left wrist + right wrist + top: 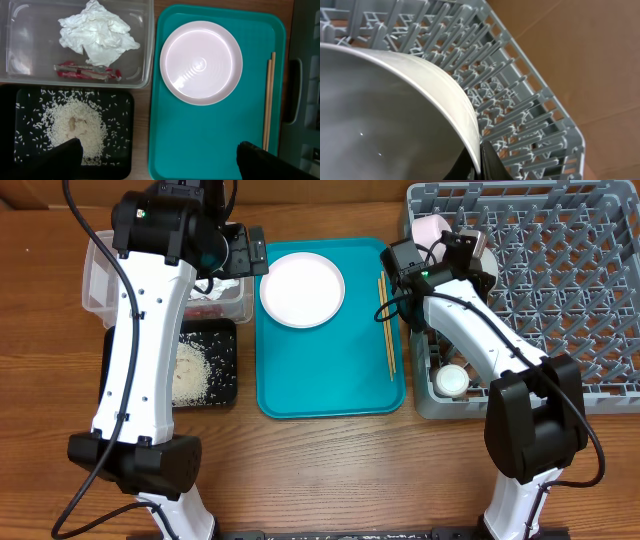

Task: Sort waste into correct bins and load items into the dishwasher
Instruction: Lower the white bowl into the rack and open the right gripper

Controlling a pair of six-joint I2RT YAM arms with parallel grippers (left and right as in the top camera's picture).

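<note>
1. The right gripper (478,161) was clamped on the rim of a white bowl (380,115), above the dish rack (520,110) right of the teal tray (330,370).
2. The left gripper (157,150) hung over the tray's left edge, fingers spread wide.
3. The chopsticks (386,325) lay side by side just inside the tray's right edge, long axis parallel to it.
4. The plate (302,288) sat flat on the tray's far half.
5. Left of the tray, the clear tub (30,50) held the napkin (95,32) and wrapper (87,72). The black tray (126,150) held rice (75,127).
6. Everything rested on a wooden table (330,470).
</note>
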